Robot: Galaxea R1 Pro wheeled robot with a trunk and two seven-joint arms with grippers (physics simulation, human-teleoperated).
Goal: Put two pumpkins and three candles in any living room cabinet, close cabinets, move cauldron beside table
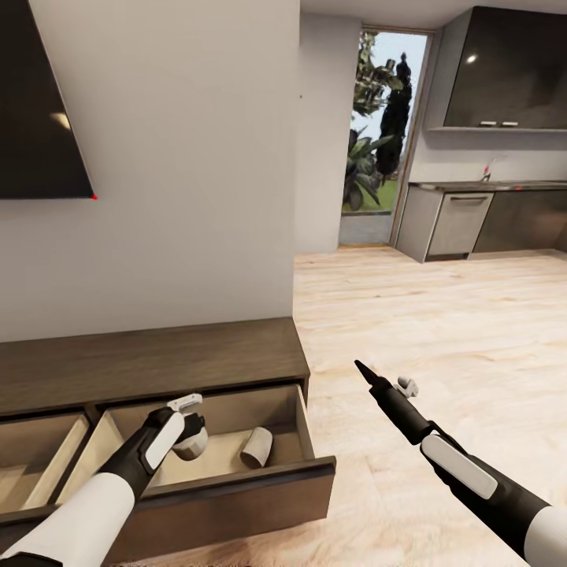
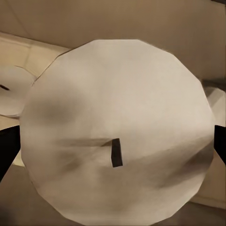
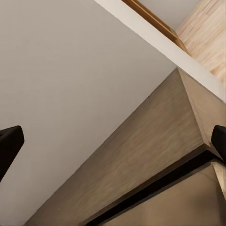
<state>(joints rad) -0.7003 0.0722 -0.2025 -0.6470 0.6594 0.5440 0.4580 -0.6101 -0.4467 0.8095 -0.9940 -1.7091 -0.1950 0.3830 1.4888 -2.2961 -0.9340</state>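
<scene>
1. Head view: the left gripper (image 1: 189, 429) reaches down into the open right-hand drawer (image 1: 236, 488) of the dark-brown cabinet (image 1: 157, 358), clenched around an off-white candle (image 1: 191, 442).
2. A second candle (image 1: 257, 447) lies tipped on its side on the pale drawer floor, just beside the held one and apart from it.
3. Left wrist view: the held candle (image 2: 117, 132) shows its round top face with a short dark wick, a black fingertip (image 2: 8, 146) at either edge (another pale candle (image 2: 12, 92) sits behind it in the drawer).
4. Another drawer (image 1: 35, 457) to the left also stands open, its pale wood interior visible.
5. The right gripper (image 1: 366, 372) hangs over the light wood floor (image 1: 441, 315), well apart from the cabinet's right end; in the right wrist view its fingertips (image 3: 9, 141) stand wide apart, released, with nothing between them but the wall and the cabinet top (image 3: 141, 150).
6. A dark television (image 1: 39, 102) hangs on the wall above the cabinet, and grey kitchen units (image 1: 472, 220) stand at the far right.
</scene>
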